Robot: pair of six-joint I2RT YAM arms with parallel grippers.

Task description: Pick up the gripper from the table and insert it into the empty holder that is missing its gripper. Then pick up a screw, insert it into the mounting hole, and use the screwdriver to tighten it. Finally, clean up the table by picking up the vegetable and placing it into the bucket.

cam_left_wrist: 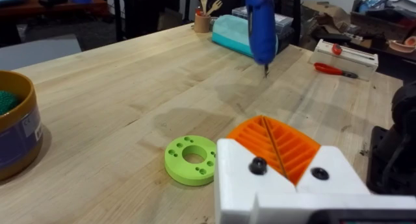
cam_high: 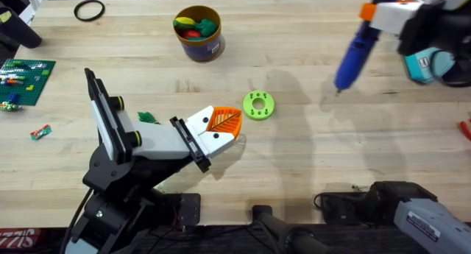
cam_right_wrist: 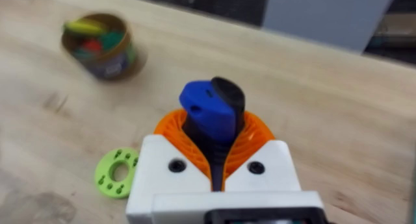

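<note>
- Your right gripper (cam_right_wrist: 218,156) was clenched on the screwdriver (cam_high: 354,51), holding it tilted above the table (cam_high: 294,147), thin metal tip pointing down, well to the right of the green disc (cam_high: 258,105).
- Your left gripper (cam_high: 224,123) had its orange pads (cam_left_wrist: 276,146) pressed together with nothing between them, just left of that disc.
- The vegetable (cam_high: 148,118) lay on the wood well left of the disc, beside your left arm.
- The bucket (cam_high: 198,33) stood upright beyond the disc, farther from the arm bases, with red, yellow and green toy pieces inside.
- A black ring (cam_high: 89,10) lay far left of the bucket.
</note>
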